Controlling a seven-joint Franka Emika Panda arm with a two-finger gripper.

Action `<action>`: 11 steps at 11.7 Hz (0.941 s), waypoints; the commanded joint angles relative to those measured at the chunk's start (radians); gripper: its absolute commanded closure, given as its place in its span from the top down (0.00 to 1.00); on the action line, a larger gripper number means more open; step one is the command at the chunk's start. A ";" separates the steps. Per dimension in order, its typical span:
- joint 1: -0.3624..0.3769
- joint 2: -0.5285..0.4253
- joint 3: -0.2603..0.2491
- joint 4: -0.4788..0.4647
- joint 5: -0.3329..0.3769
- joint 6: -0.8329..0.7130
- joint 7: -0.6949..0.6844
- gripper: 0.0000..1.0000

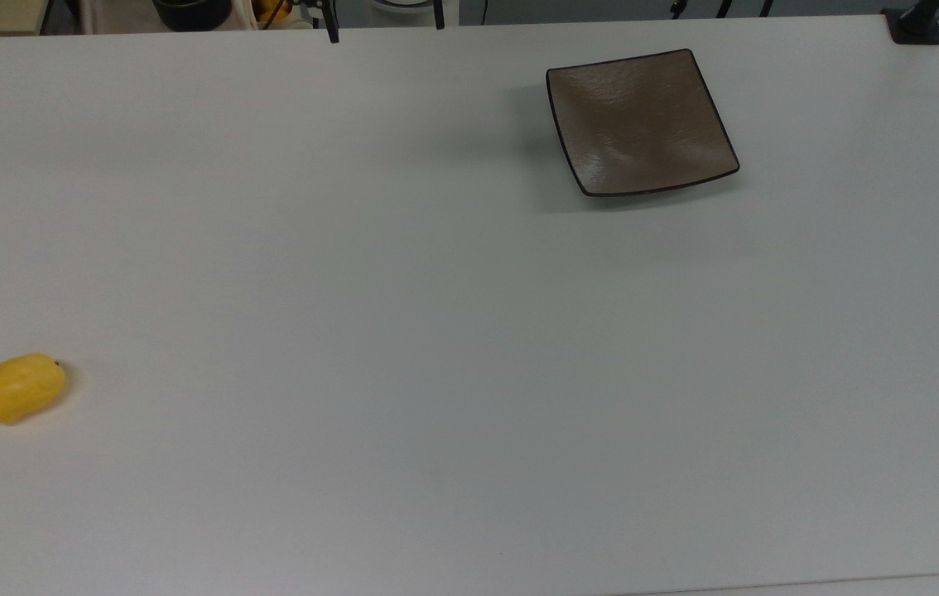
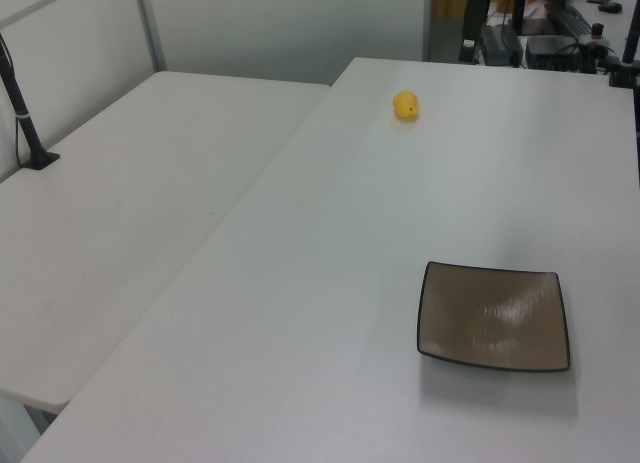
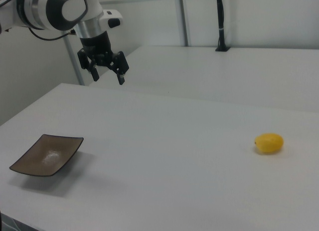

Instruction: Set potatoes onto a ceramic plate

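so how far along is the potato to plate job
Nothing looks done yet. The potato lies on the white table, far from the empty ceramic plate. The gripper is open, holds nothing and hangs above the table, nearer the plate. Still left: reach the potato, grasp it, carry it over, set it on the plate.

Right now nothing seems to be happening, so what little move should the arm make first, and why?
Probably swing across toward the potato. The gripper hangs open in the air, holding nothing, above the table's far edge in the right view, nearer the ceramic plate than the potato. The potato lies alone on the table, far from the plate, which has nothing on it.
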State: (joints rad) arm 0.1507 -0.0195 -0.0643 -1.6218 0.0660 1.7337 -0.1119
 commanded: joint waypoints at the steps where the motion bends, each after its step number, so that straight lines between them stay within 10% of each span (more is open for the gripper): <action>1: 0.026 -0.027 -0.020 -0.038 0.005 0.020 -0.003 1.00; 11: 0.026 -0.026 -0.020 -0.036 0.005 0.020 0.009 1.00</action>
State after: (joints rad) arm 0.1527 -0.0195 -0.0648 -1.6251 0.0660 1.7337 -0.1110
